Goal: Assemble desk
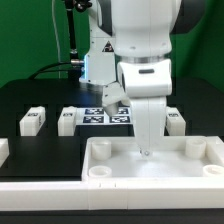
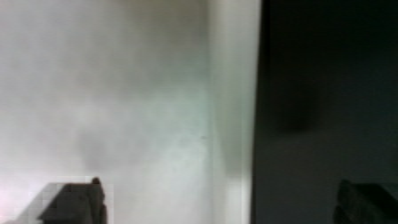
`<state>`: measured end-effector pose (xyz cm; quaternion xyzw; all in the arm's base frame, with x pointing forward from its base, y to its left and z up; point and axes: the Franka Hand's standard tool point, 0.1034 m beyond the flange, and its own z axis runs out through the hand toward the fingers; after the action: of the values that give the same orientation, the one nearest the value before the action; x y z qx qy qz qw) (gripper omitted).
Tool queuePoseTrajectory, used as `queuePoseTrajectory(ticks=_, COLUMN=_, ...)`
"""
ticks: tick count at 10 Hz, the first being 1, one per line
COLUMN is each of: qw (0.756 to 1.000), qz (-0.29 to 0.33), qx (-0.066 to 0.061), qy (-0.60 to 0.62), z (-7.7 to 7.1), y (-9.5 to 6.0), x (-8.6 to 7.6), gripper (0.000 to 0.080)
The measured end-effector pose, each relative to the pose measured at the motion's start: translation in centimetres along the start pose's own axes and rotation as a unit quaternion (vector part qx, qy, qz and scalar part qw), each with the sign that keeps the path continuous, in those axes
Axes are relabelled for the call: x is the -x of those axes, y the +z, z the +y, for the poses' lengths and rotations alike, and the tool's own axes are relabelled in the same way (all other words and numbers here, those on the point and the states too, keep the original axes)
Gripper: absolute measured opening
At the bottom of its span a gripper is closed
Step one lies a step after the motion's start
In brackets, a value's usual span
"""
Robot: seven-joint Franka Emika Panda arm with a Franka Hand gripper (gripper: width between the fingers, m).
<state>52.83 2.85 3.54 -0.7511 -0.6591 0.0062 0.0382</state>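
The desk slab (image 1: 120, 172) is a white rimmed rectangle with round corner sockets, lying at the front of the black table. My gripper (image 1: 147, 151) reaches down to its far rim, near the middle. In the wrist view the slab's white surface (image 2: 125, 110) fills one side and the black table (image 2: 329, 100) the other. My gripper (image 2: 222, 205) is open, its dark fingertips (image 2: 75, 203) far apart with the slab's edge between them, holding nothing. Three white tagged legs lie behind the slab: two at the exterior view's left (image 1: 32, 120) (image 1: 68, 120), one at its right (image 1: 174, 121).
The marker board (image 1: 100, 117) lies flat behind the slab, partly hidden by my arm. A white block (image 1: 3, 151) shows at the exterior view's left edge. A green backdrop stands behind the table.
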Motion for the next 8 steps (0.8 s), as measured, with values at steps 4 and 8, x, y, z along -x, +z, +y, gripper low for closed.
queuePoseTrajectory(ticks=4, qw=0.982, qz=-0.007, qx=0.007, qy=0.188, z=-1.6, y=-2.9, x=-3.1, gripper=0.0649)
queuePoseTrajectory(ticks=8, qw=0.951, qz=0.002, qx=0.005, qy=0.309, z=-1.0, y=-3.4, x=-3.4, gripper=0.0649)
